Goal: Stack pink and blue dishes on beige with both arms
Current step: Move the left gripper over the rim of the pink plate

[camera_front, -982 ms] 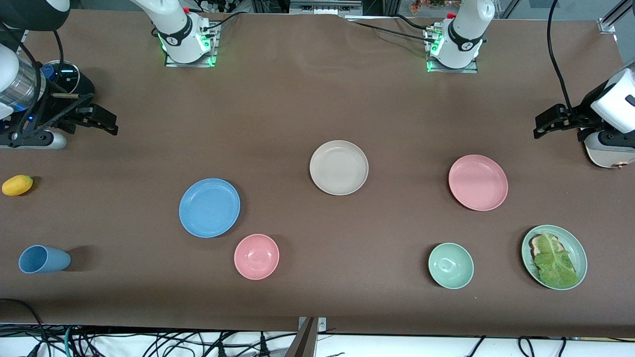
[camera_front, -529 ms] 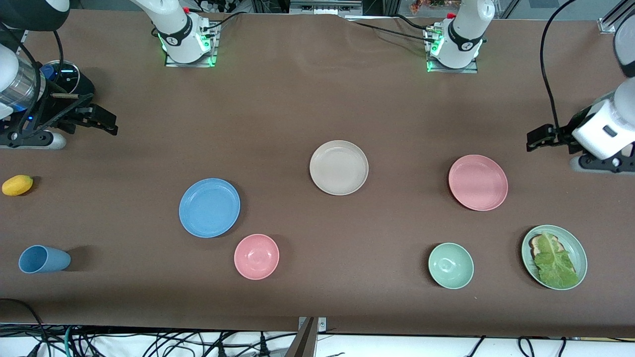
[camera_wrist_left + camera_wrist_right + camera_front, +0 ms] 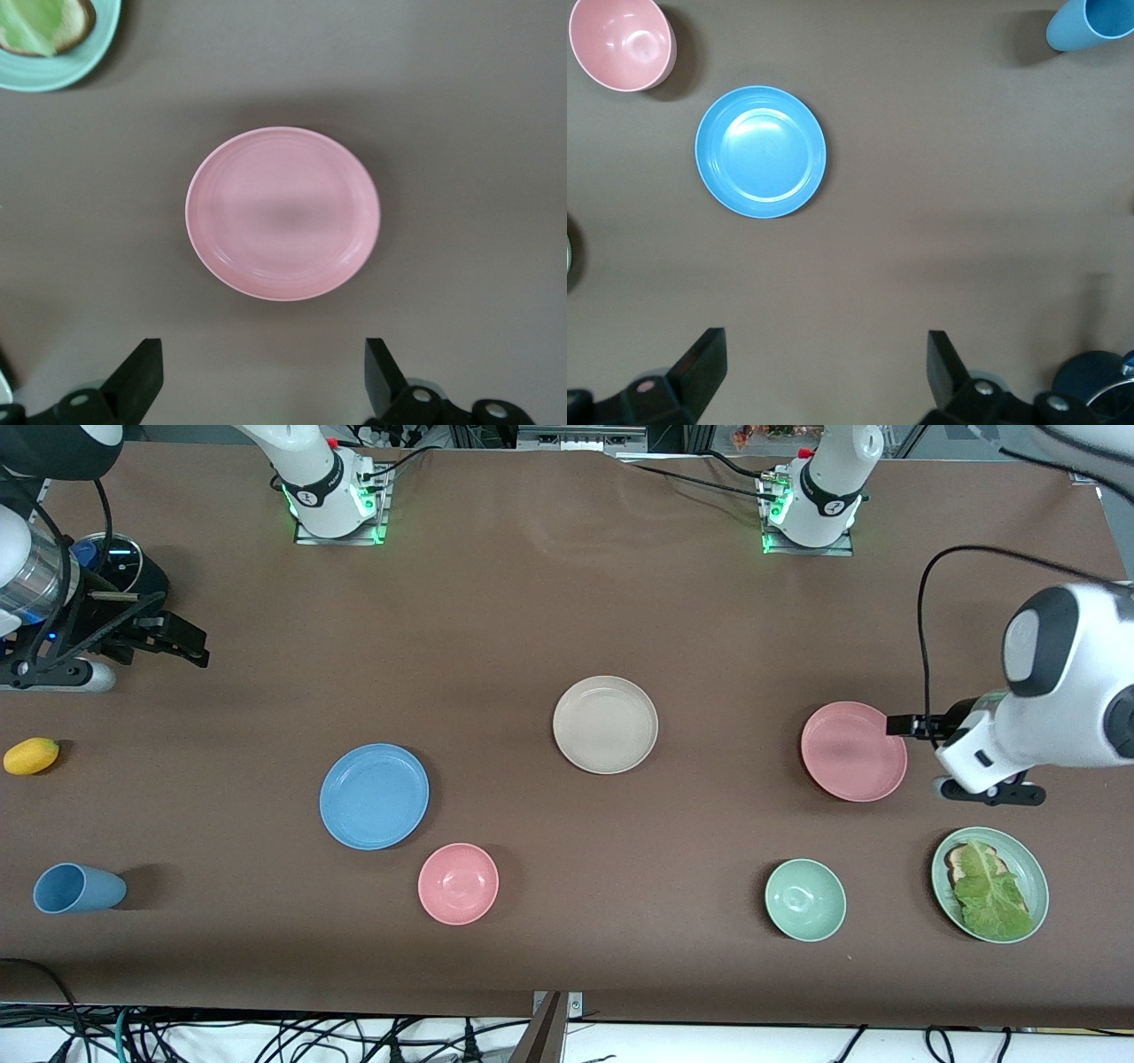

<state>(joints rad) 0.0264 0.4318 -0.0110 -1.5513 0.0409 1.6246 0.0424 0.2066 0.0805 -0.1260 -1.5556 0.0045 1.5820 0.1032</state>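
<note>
Left gripper (image 3: 259,381), fingers apart, hangs beside pink plate (image 3: 853,750). Right gripper (image 3: 824,376), fingers apart, waits above bare table (image 3: 532,602).

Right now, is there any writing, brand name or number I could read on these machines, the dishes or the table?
No text here can be read.
Right arm's base collar: a small dark mark, too small to read.
Left arm's base collar: a similar mark, also unreadable.
Pink plate, blue plate, beige plate: plain, no markings.
Table: no labels or signs.
</note>
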